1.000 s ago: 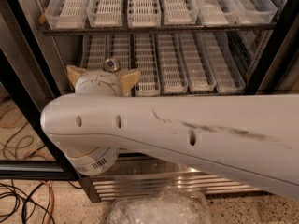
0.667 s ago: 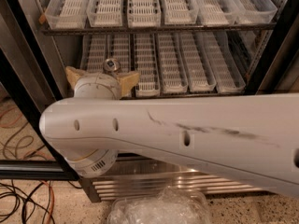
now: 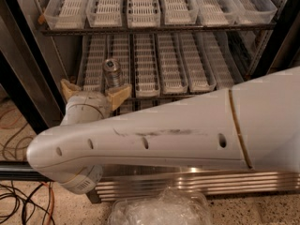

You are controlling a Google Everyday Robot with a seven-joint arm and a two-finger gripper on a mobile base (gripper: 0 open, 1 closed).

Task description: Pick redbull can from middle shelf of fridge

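Lately the gripper [image 3: 95, 92], left of centre in the frame and just below the middle shelf [image 3: 169, 64] of the fridge [image 3: 44, 50], had sunk slightly down and leftward against the rack, its tan fingers [image 3: 118, 94] spread wide and clasping nothing. The redbull can [image 3: 112, 72] stood upright toward the left of that shelf, more of its body showing than a second before, just above the finger nearer frame centre. Judged: grasp not yet made, and the gripper wanted lining up around the can.
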